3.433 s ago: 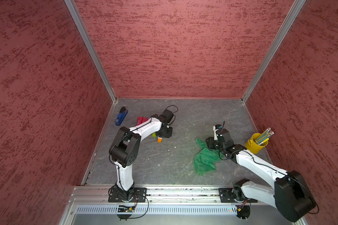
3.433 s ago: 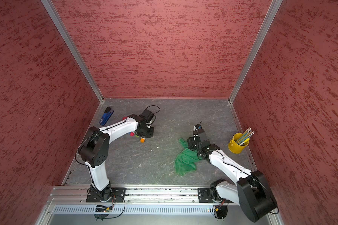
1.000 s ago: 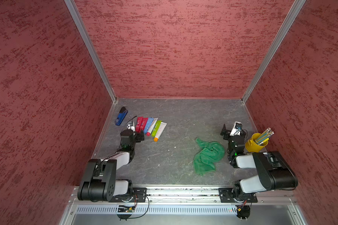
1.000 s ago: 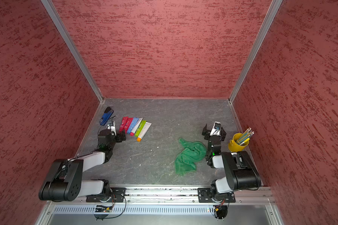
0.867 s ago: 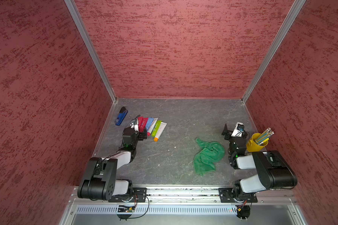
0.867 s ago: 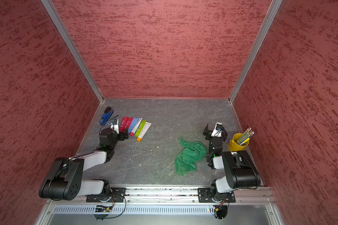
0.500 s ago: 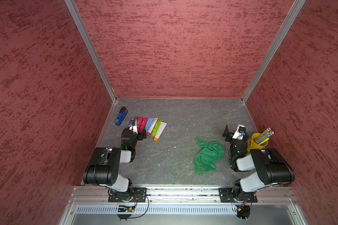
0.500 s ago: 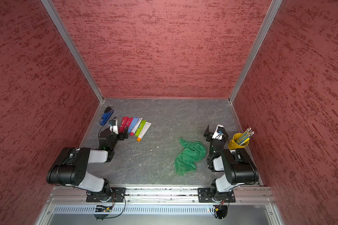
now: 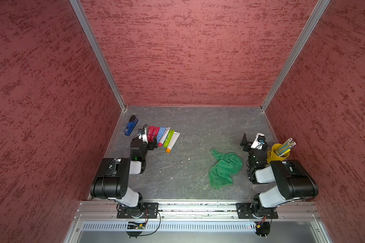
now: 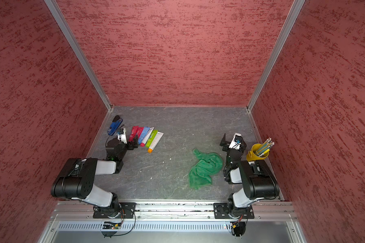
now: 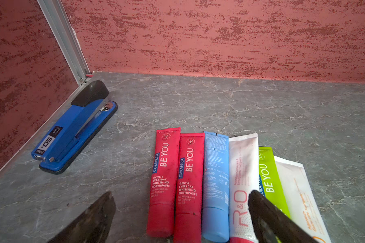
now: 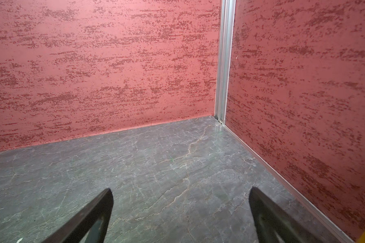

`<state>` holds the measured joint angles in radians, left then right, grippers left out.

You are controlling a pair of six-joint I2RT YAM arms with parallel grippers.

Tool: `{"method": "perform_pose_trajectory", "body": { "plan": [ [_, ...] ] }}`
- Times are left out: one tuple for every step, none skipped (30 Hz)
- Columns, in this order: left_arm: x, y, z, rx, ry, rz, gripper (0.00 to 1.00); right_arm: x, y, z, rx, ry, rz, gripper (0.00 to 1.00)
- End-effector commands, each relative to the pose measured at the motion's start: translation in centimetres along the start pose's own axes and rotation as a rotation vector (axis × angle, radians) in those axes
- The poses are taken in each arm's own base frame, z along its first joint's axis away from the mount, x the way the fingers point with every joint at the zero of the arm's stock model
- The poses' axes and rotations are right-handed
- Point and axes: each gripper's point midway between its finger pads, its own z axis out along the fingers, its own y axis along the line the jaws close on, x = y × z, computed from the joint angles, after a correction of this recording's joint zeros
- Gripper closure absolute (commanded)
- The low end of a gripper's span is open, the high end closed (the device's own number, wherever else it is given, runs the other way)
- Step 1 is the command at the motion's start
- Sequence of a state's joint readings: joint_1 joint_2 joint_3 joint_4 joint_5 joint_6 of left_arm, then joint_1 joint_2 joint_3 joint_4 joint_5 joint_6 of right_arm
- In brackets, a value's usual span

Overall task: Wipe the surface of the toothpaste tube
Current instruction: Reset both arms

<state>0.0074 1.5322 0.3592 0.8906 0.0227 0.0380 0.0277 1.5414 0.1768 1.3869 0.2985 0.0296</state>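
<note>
While our left gripper [image 11: 181, 195] gaped empty at the cap ends of the toothpaste tubes [image 11: 215, 178], they ran lengthwise away from it. Our right gripper [image 12: 180, 192], also open and empty, sat nearer the cloth [image 9: 224, 168].

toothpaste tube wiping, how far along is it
Done: six plastic toothpaste tubes lie in a row. In hand: nothing; left tool and right tool are open and empty. To do: crumpled green cloth lies apart on the grey table; the white tube looks smudged, so wiping may remain.

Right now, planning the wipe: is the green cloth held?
No, the green cloth lies on the table, clear of left tool and right tool.
</note>
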Motion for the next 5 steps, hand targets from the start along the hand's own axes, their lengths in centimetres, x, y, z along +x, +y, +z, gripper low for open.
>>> {"method": "perform_pose_trajectory", "body": {
  "plan": [
    [-0.94,0.0,0.24,0.007,-0.024,-0.008,0.0,-0.25,-0.29,0.6,0.012,-0.001,0.016,0.01],
    [-0.89,-0.03,0.23,0.007,-0.023,-0.008,0.0,-0.22,-0.27,0.59,0.011,0.0,0.017,0.01],
    [-0.88,-0.03,0.22,0.008,-0.023,-0.008,0.0,-0.19,-0.29,0.6,0.012,0.002,0.017,0.01],
    [-0.92,0.02,0.17,0.005,-0.026,-0.008,0.0,-0.18,-0.27,0.59,0.01,0.002,0.017,0.01],
    [-0.98,0.04,0.18,0.006,-0.028,-0.009,0.0,-0.19,-0.27,0.57,0.01,0.002,0.017,0.01]
  ]
}}
